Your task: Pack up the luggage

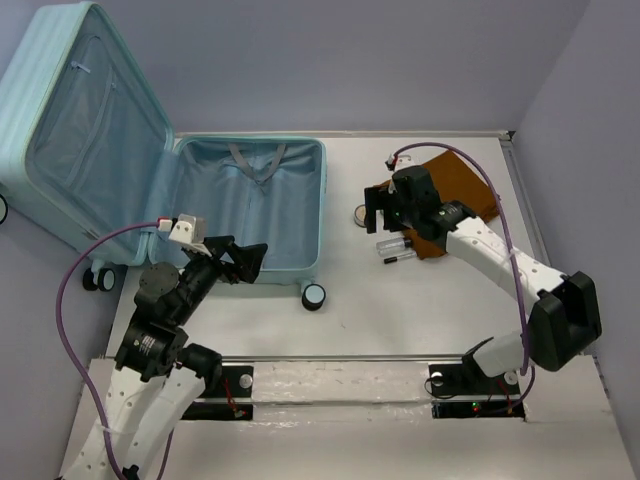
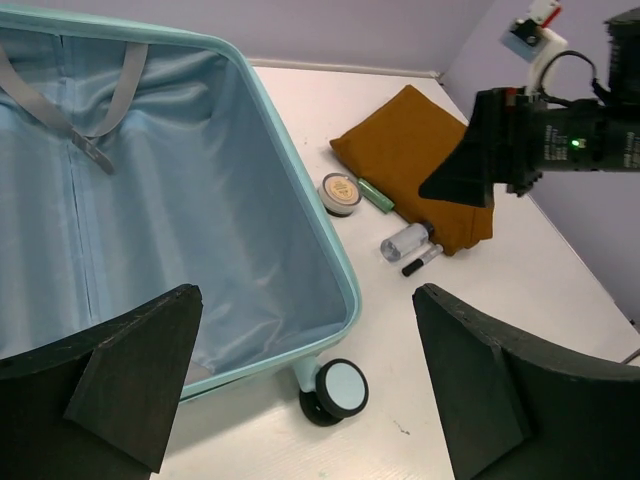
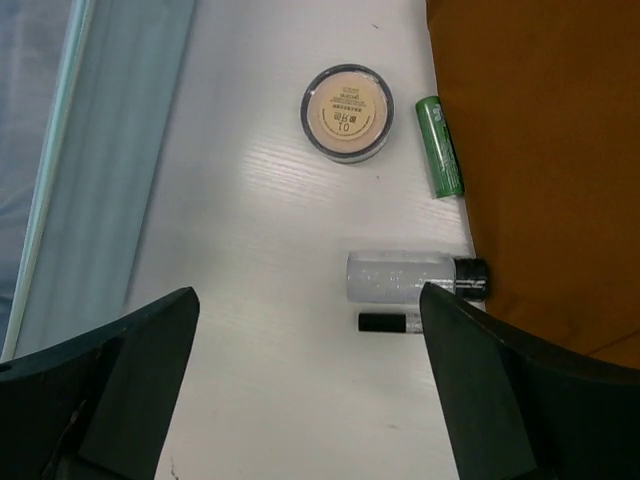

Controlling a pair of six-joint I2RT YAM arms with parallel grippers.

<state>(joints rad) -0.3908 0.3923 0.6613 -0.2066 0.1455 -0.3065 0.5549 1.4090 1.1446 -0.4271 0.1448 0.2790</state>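
Note:
The luggage (image 1: 250, 205) lies open on the table, its pale blue lining bare and its lid (image 1: 85, 130) standing at the back left. My left gripper (image 1: 245, 262) is open and empty above the luggage's near edge. My right gripper (image 1: 385, 212) is open and empty above small items beside a folded brown cloth (image 1: 455, 190). In the right wrist view the gripper (image 3: 308, 310) hovers over a round compact (image 3: 345, 112), a green tube (image 3: 439, 146), a clear bottle (image 3: 400, 276) and a small black-capped tube (image 3: 388, 322).
The luggage's right wall (image 3: 110, 150) runs to the left of the items. Grey straps (image 2: 90, 120) lie inside the luggage at the back. A wall rises close behind the table and on its right. White bars run along the near edge (image 1: 340, 385).

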